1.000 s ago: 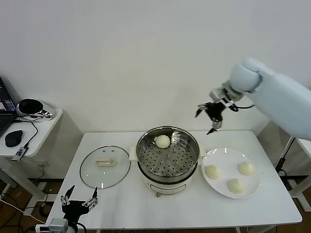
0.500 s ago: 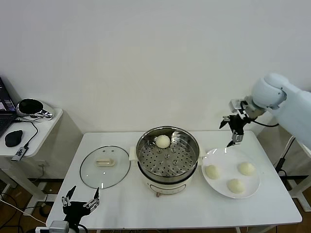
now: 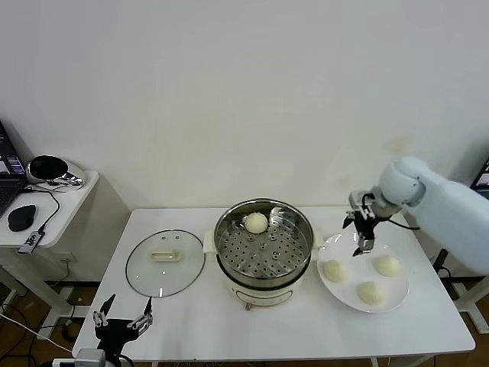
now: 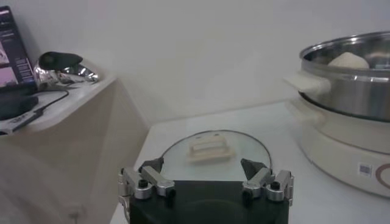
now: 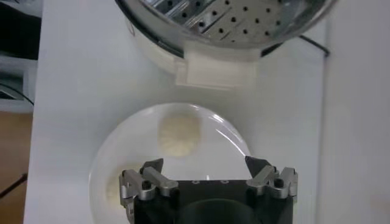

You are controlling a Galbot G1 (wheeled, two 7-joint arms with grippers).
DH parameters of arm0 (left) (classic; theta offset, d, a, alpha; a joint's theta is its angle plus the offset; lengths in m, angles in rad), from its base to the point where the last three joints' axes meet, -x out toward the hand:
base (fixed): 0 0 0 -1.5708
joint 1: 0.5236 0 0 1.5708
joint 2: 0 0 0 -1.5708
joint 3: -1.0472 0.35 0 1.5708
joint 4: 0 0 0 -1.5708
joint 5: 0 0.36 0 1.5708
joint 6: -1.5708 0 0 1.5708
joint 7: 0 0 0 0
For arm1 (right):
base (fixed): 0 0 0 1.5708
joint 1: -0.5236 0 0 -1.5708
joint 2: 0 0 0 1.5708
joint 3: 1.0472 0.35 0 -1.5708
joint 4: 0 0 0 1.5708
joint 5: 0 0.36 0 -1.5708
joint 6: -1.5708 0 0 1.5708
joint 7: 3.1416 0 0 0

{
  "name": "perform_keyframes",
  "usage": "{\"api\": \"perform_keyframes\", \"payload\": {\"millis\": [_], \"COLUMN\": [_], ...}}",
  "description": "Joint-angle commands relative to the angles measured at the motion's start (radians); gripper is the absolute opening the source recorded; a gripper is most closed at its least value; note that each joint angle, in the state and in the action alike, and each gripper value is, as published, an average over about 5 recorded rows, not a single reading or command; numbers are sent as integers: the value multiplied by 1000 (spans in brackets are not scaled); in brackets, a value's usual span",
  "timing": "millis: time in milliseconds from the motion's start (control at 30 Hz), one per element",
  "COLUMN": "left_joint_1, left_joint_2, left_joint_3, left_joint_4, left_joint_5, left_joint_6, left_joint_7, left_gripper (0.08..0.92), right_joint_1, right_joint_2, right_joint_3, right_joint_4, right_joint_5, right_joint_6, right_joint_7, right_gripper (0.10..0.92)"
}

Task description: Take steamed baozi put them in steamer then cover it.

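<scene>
Head view: steel perforated steamer (image 3: pixel 263 251) holds one smooth baozi (image 3: pixel 256 222); three more on round white plate (image 3: pixel 341 292); glass cover (image 3: pixel 165 262) lies flat on table (image 3: pixel 306 325). Right gripper (image 3: pixel 360 234) hovers over plate, fingers spread. Left wrist view: left gripper (image 4: pixel 206 179) spread, empty. Right wrist view: bun (image 5: pixel 178 134) below.

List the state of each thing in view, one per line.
Steamer: uncovered, one baozi inside.
Cover: flat on the table, left of the steamer.
Plate: holds three baozi.
Right end effector: open, empty, above the plate.
Left end effector: open, empty, at the table's front.
</scene>
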Motion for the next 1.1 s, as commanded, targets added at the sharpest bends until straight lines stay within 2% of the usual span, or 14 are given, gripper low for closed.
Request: {"api": "perform_keyframes", "payload": {"millis": [33,367,1100], "left_joint_1": [1,-10,-21], "left_joint_2": [0,2,8], "left_joint_3": [0,-3,0], "left_joint_4": [13,27,56], "left_joint_5": [1,3,7], "left_joint_6": [0,3,4], "left_joint_7": [0,2,3], "left_gripper": [823,823,823], "right_joint_1": [-96,-170,-231], "right_joint_2": [45,85,94], "right_joint_3": [33,75,107], "right_joint_4": [-33,-86,-126], "right_joint_5": [-38,-91,-109], "right_joint_6": [4,24,37], "right_joint_7": [61,104,133], "right_gripper": [823,823,823]}}
